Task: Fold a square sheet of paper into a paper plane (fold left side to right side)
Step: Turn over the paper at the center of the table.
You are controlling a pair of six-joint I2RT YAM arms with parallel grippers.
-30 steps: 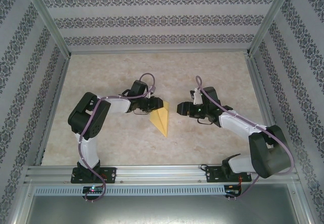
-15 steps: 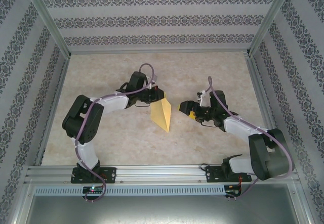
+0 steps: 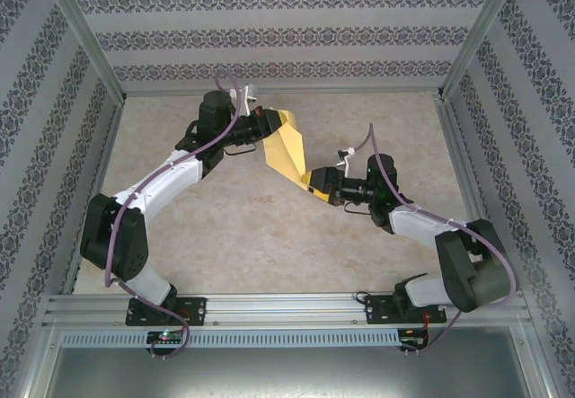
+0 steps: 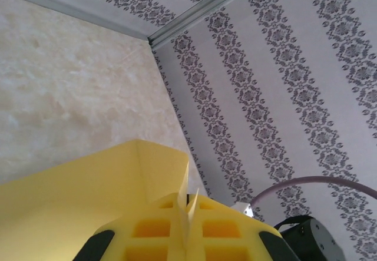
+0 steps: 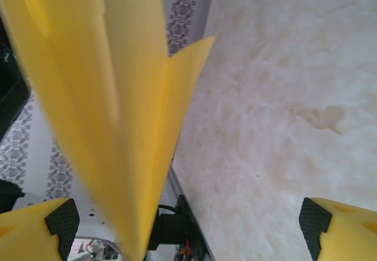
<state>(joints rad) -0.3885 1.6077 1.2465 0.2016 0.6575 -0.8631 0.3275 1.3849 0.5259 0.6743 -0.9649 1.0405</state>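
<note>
The left tool (image 3: pixel 260 125) is clamped on the 11 o'clock end of the paper plane (image 3: pixel 286 151), held above the desk (image 3: pixel 225 227) toward 12 o'clock. The right tool (image 3: pixel 316 182) stands wide apart around its 5 o'clock tip.

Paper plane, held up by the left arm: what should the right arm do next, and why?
Probably close the right fingers on the paper plane's lower tip: they stand wide open with the tip between them, while the left fingers pinch its upper end.

Black-and-white arms (image 3: pixel 171 172), purple cables (image 4: pixel 318 179), yellow fingers (image 5: pixel 344 228)
</note>
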